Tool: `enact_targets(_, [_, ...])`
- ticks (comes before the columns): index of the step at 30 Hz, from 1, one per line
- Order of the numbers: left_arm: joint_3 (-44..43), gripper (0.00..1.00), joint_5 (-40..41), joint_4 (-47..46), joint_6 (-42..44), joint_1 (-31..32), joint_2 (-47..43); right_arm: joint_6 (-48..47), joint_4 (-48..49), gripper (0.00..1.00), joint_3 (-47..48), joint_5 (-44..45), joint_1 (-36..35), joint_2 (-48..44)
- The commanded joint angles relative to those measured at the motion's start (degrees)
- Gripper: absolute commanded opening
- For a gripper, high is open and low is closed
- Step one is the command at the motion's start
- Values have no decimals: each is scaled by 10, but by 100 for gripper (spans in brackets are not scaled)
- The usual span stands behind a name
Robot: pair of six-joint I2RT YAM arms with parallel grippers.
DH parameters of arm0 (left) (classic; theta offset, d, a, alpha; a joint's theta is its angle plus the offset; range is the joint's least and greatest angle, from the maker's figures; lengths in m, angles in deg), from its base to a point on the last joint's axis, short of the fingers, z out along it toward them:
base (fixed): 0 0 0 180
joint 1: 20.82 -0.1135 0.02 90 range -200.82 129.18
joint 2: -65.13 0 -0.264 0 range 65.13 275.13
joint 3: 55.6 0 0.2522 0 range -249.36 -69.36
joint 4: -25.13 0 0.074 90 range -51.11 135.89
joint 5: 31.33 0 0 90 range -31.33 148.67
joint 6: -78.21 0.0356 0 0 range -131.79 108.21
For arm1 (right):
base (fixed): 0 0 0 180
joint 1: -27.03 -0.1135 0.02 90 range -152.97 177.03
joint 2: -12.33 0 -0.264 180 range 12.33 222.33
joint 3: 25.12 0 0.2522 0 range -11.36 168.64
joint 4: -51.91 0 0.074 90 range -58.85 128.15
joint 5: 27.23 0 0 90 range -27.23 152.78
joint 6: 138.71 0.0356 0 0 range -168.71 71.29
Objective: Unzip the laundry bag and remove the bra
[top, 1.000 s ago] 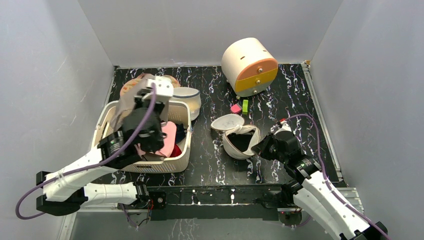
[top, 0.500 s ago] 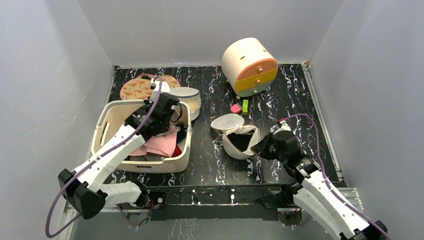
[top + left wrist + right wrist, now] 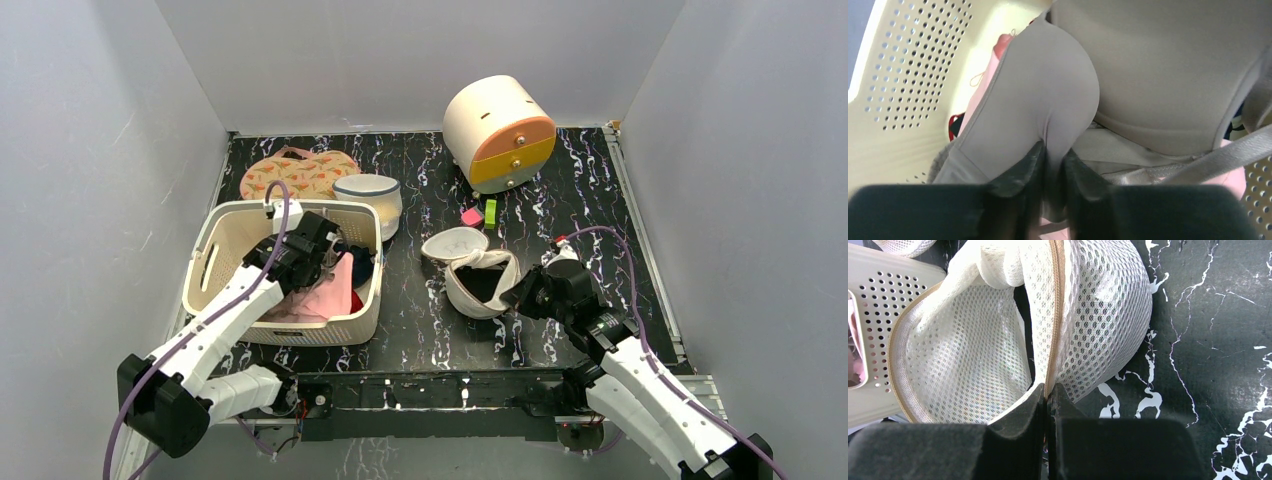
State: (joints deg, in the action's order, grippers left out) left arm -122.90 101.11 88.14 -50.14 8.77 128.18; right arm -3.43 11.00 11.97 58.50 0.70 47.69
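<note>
We log the laundry bag point(image 3: 1098, 315) as cream-white honeycomb mesh with a tan zip tape. The bra point(image 3: 1048, 100) reads plain grey-beige. The basket point(image 3: 320, 328) is cream, dotted with holes, and the garment point(image 3: 328, 297) in it is pink. We note the table point(image 3: 620, 230) as black marble veined white, the pouch point(image 3: 300, 175) as orange floral, and the drawer unit point(image 3: 490, 115) as cream and orange.

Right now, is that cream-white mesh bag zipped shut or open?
Open: the cream-white mesh laundry bag gapes, dark inside showing, its round lid flipped back.

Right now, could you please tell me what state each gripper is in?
Left gripper: closed, pinching the grey bra.
Right gripper: closed on the zip edge of the laundry bag.
</note>
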Motion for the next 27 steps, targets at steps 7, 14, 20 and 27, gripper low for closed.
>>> enact_targets(7, [-48,96,-44,-65,12,-4,-85,-3,18,3,13,8,-3,-9])
enact_targets(14, [-147,98,-124,-151,98,-4,-96,17,-21,17,10,40,-3,-22])
enact_targets(20, [-122,94,-349,-307,176,-4,-103,107,-102,20,9,127,-3,-46])
enact_targets(27, [-170,88,-589,-370,212,50,36,100,-91,12,-3,106,-3,-57])
